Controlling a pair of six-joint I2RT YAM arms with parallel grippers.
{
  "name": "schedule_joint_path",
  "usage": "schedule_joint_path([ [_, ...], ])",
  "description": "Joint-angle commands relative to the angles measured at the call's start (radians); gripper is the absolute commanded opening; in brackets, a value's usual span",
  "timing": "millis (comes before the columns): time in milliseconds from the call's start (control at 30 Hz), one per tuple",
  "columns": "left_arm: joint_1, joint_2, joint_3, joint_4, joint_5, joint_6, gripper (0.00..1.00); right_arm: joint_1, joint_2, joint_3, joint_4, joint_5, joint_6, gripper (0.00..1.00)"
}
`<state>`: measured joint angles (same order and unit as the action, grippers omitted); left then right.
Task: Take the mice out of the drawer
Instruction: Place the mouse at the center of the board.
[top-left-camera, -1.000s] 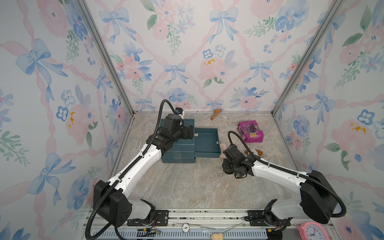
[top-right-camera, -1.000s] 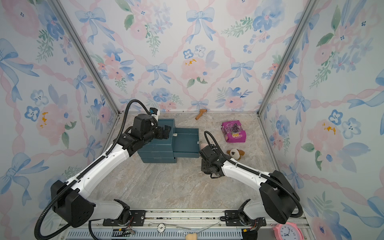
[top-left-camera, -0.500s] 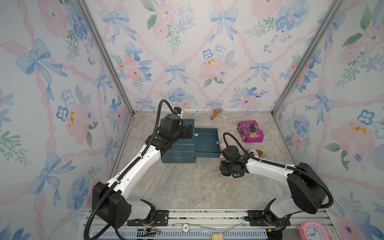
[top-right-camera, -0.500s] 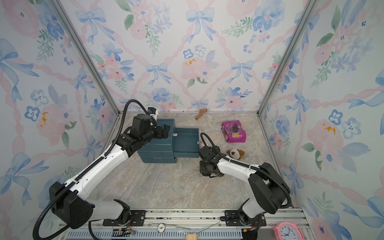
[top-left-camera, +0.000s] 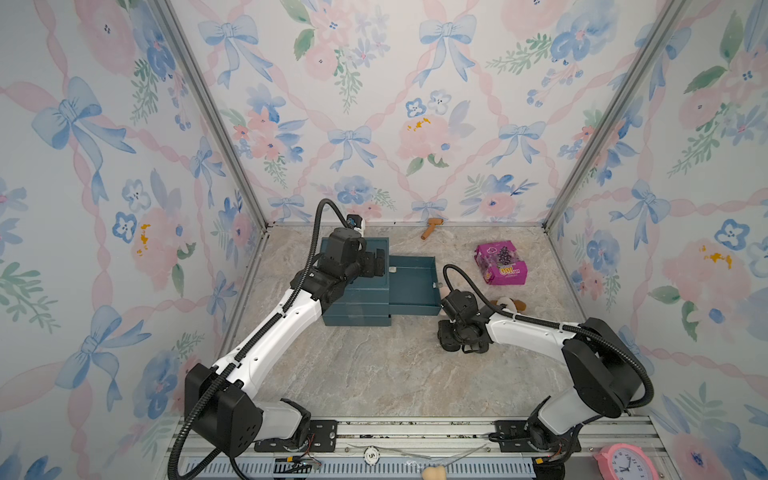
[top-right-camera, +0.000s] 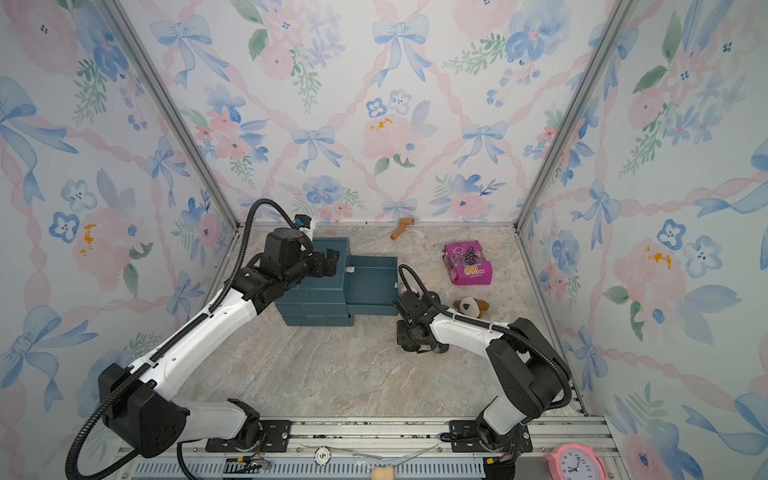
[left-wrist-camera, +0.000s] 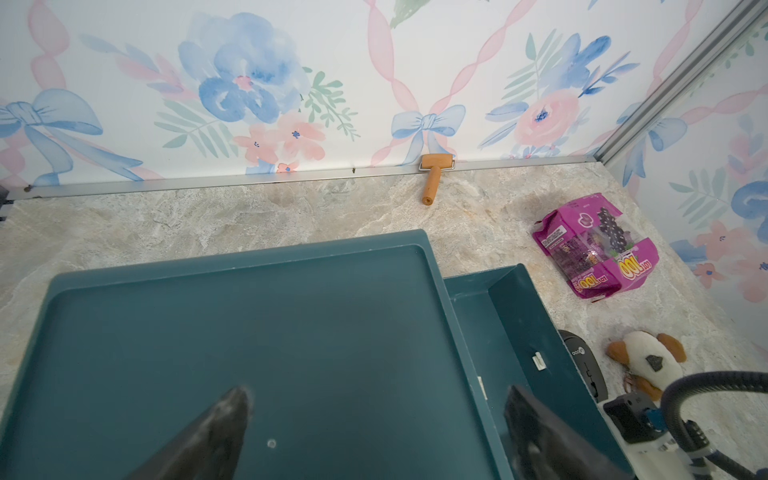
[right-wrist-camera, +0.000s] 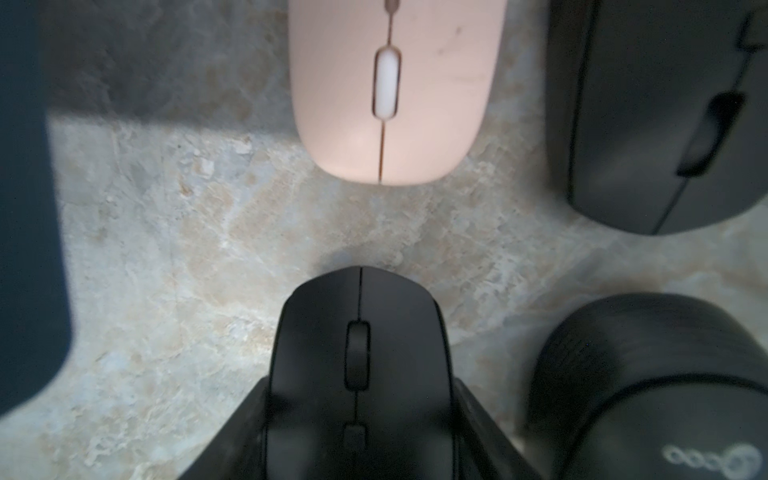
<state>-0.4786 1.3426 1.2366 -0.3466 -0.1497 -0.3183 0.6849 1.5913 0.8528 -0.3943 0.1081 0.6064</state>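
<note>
Right gripper (right-wrist-camera: 359, 399) clamps black mouse (right-wrist-camera: 357, 324); pink mouse (right-wrist-camera: 390, 91), grey mouse (right-wrist-camera: 648, 116) ahead; left gripper (left-wrist-camera: 376, 395) agape over cabinet (left-wrist-camera: 208, 332); marble tabletop (top-left-camera: 374, 374), floral walls (top-left-camera: 374, 104)

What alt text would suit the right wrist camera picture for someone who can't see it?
A black mouse sits between the robot's jaws over a marbled tabletop. Ahead lies a pale pink mouse, with two more black mice off to one side.

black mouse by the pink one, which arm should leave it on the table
Right. The right gripper has the black mouse between its fingers by the pink mouse; the left gripper hangs open above the cabinet.
</note>
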Motion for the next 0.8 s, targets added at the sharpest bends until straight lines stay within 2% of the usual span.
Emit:
schedule_joint_path([
  [0, 0.000, -0.001, 0.008, -0.002, -0.016, -0.010, 0.98, -0.017, 0.019, 0.023, -0.014, 0.001, -0.013, 0.65],
  [200, 0.000, 0.010, 0.015, 0.000, -0.012, -0.010, 0.98, -0.025, 0.006, 0.048, -0.047, 0.023, -0.026, 0.78],
  [400, -0.001, 0.017, 0.022, -0.002, -0.009, -0.011, 0.98, -0.030, -0.029, 0.085, -0.082, 0.026, -0.037, 0.82],
  [567, 0.000, 0.005, 0.035, -0.003, -0.023, 0.002, 0.98, -0.031, -0.094, 0.132, -0.140, 0.085, -0.043, 0.86],
  [767, 0.041, -0.021, 0.060, -0.033, -0.049, 0.035, 0.98, -0.087, -0.185, 0.169, -0.173, 0.101, -0.058, 0.94],
])
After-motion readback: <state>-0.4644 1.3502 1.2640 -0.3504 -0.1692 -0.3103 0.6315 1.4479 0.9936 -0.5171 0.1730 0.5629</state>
